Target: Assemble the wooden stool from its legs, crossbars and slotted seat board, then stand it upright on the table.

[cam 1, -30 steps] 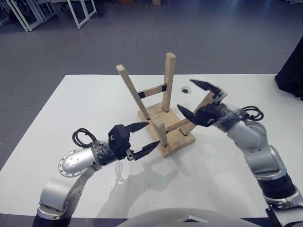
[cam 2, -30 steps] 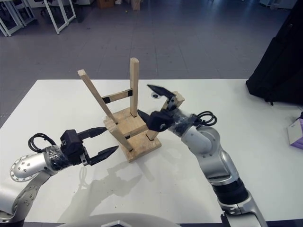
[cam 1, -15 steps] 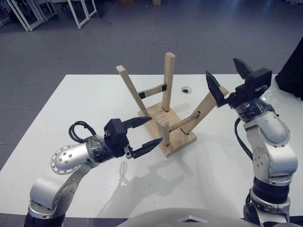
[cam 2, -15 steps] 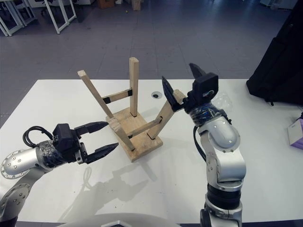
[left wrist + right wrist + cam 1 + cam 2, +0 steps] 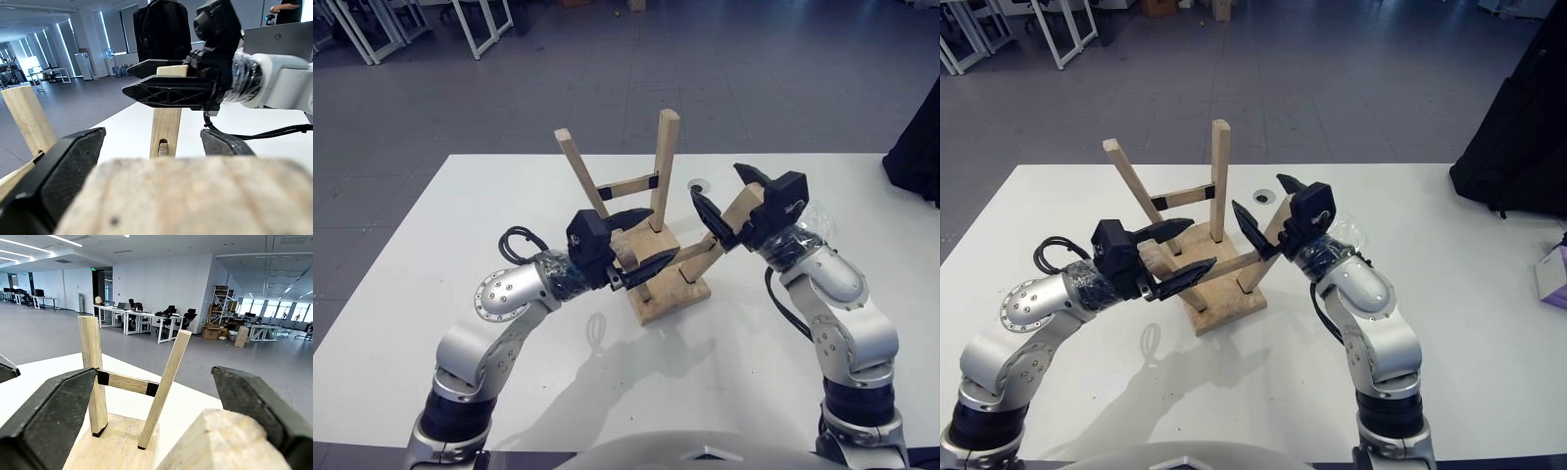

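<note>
Left eye view: upside-down wooden stool [image 5: 662, 171] stands mid white table [image 5: 460, 206], seat board [image 5: 680, 291] down, legs up, w/ the right leg [image 5: 729, 227] leaning outward. Left gripper [image 5: 663, 233] has fingers spread, straddling the near leg [image 5: 648, 284] at its top; right gripper [image 5: 715, 182], also spread, brackets the right leg's top, neither clamped. Wood looks stiff, light & grippy, but joints prob. loose, so best hold is low on legs near the board, not at tips.

Pale wooden stool [image 5: 660, 191] upside down on white table [image 5: 460, 215]; seat board [image 5: 671, 293] flat underneath; four legs [image 5: 578, 162] up; far two joined by crossbar [image 5: 628, 186]; near two leaning.
</note>
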